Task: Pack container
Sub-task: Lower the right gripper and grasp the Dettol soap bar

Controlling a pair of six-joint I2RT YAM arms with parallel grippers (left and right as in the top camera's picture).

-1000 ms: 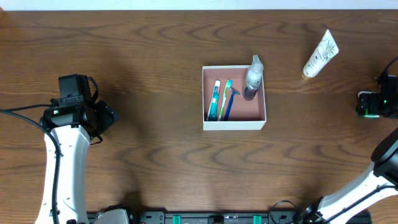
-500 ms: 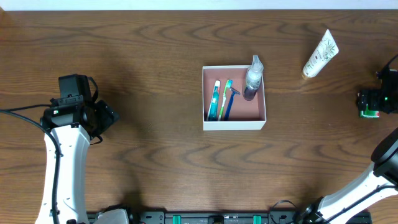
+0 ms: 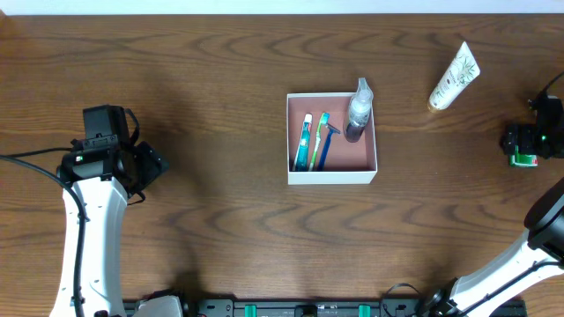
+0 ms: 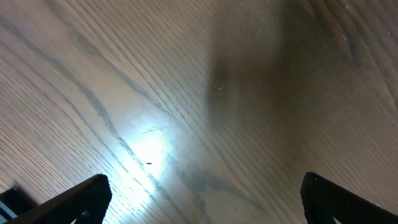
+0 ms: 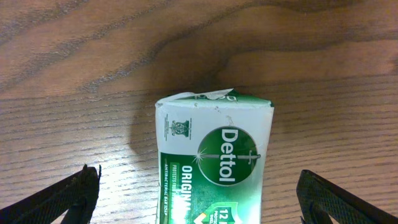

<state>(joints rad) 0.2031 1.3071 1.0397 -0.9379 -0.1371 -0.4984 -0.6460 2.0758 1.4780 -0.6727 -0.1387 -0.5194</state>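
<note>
The container (image 3: pixel 331 176), a white-walled box with a reddish-brown floor, sits mid-table. It holds a toothbrush, a tube of toothpaste, a blue razor (image 3: pixel 325 141) and a small clear bottle (image 3: pixel 358 111). At the far right my right gripper (image 3: pixel 527 143) hovers over a green Dettol soap bar (image 5: pixel 214 155). In the right wrist view that gripper (image 5: pixel 199 196) is open, with a finger on each side of the bar and neither touching it. My left gripper (image 3: pixel 143 167) stands far left, open over bare wood (image 4: pixel 205 196), nothing between its fingers.
A white tube with a leaf print (image 3: pixel 454 76) lies on the table at the back right, between the container and the right gripper. The wooden table (image 3: pixel 220 229) runs to a pale edge at the far side.
The right gripper has crept slightly toward the far side above the soap bar. The left arm and the things in the container have not moved.
</note>
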